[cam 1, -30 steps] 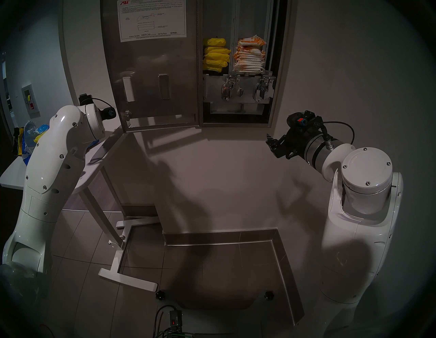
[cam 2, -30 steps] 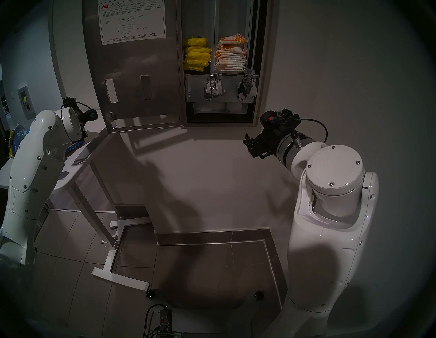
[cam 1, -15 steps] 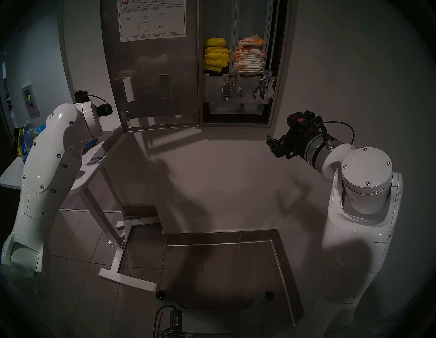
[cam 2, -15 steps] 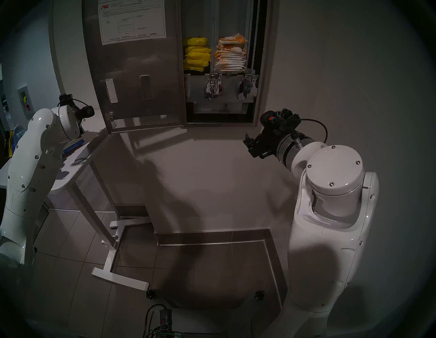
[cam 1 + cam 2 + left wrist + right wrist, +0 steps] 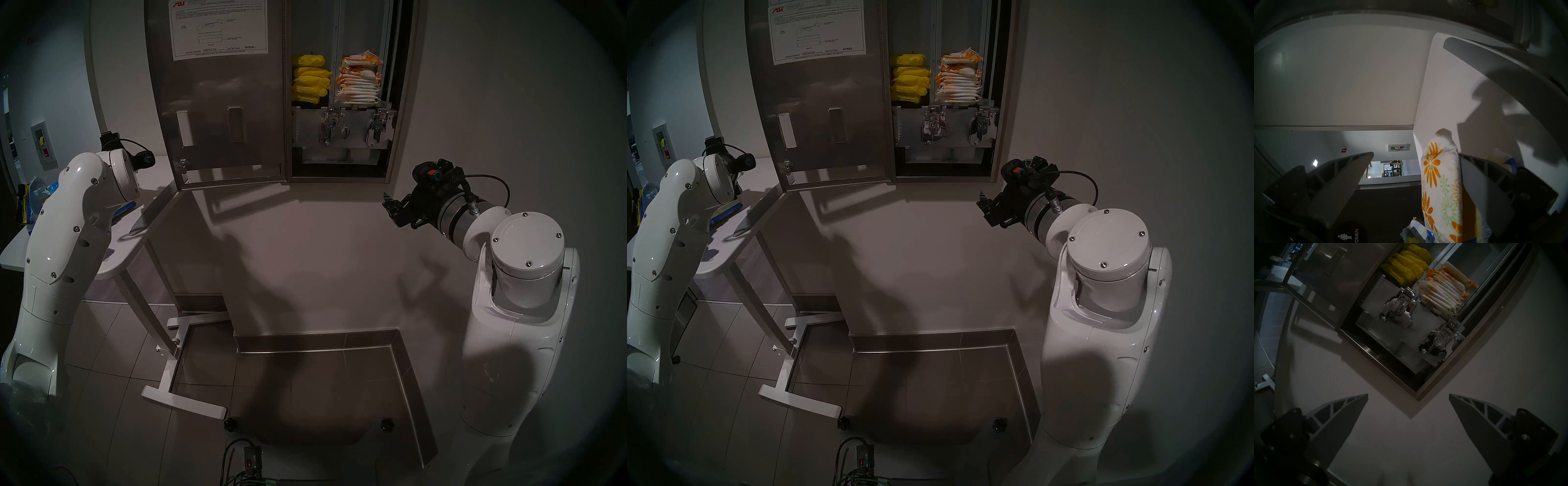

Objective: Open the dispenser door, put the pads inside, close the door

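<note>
Dispenser door (image 5: 220, 101) swung left; pads (image 5: 359, 85) inside, right of yellow packets (image 5: 310, 79).

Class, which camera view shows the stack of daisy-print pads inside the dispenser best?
The right wrist view: the pads are closest, each packet's edge distinct. Both head views show the same stack smaller, from the front. The left wrist view misses it.

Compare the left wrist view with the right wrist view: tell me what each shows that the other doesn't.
Left wrist only: a daisy-print pad lying against one finger of the wide-open left gripper, over the white table. Right wrist only: the open right gripper, empty, facing yellow packets, stacked pads and two chrome levers. Both: spread grey fingers, white wall.
</note>
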Controlling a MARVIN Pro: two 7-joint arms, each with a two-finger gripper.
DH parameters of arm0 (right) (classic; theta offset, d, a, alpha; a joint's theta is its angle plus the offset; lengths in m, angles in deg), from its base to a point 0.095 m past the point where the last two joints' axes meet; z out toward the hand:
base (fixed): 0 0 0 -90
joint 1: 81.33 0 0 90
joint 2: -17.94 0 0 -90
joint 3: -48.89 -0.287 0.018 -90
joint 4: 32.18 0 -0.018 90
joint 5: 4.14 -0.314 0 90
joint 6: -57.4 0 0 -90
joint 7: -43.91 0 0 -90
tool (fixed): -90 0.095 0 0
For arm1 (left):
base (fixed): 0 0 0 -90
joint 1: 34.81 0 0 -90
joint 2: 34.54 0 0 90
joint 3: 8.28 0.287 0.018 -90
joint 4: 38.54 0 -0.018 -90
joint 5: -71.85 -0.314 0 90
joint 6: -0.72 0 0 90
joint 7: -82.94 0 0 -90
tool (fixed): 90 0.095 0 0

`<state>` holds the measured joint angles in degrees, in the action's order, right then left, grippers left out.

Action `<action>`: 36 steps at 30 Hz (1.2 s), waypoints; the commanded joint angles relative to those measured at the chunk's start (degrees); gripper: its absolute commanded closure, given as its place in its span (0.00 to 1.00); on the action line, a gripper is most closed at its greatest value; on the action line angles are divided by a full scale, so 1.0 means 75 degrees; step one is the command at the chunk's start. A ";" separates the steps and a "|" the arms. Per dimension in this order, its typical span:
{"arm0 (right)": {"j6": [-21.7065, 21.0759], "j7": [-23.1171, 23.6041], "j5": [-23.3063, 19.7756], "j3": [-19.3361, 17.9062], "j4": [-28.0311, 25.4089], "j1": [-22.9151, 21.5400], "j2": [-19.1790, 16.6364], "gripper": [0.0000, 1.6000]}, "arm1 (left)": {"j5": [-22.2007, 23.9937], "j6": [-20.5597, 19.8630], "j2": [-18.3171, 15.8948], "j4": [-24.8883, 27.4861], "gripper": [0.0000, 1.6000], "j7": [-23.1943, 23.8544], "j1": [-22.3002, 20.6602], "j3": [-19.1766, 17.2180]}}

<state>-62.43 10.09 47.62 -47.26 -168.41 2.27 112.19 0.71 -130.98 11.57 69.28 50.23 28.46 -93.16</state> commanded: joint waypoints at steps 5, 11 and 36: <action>-0.0016 -0.0087 0.0011 0.0019 -0.0220 -0.0135 0.0000 0.00 | 0.0127 0.0146 -0.0082 0.0293 0.55 -0.0120 -0.0065 -0.0154; -0.0021 -0.0089 0.0007 0.0021 -0.0220 -0.0135 -0.0008 0.00 | 0.0172 0.0191 -0.0075 0.0324 0.55 -0.0133 -0.0058 -0.0129; -0.0019 -0.0088 0.0005 0.0020 -0.0219 -0.0135 -0.0009 0.00 | 0.0204 0.0191 -0.0110 0.0243 0.00 -0.0221 0.0108 -0.0382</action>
<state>-62.43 10.07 47.62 -47.25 -168.41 2.27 112.17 2.35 -129.33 11.72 70.45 49.76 30.00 -93.71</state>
